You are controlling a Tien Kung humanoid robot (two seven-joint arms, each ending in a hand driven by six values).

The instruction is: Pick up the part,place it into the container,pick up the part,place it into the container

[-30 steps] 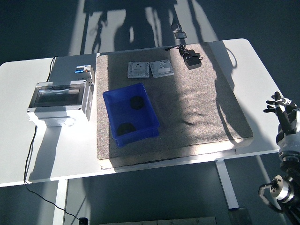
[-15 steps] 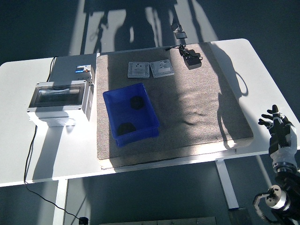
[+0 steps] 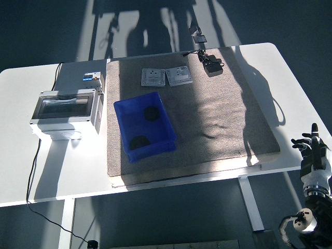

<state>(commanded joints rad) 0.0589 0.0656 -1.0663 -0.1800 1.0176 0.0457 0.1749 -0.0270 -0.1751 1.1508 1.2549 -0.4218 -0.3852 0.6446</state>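
A blue container stands on the grey mat, left of centre. Two dark round parts lie inside it, one toward the far side and one toward the near side. My right hand hangs off the table's right edge, above the tabletop, fingers spread and empty. The left arm is out of the picture.
A grey electrical box with a clear lid sits on the white table at the left. Two square switch plates lie at the mat's far side. A black adapter with cable rests at the far right.
My right hand has dropped lower, ending further from the table's right edge. Nothing on the table has moved.
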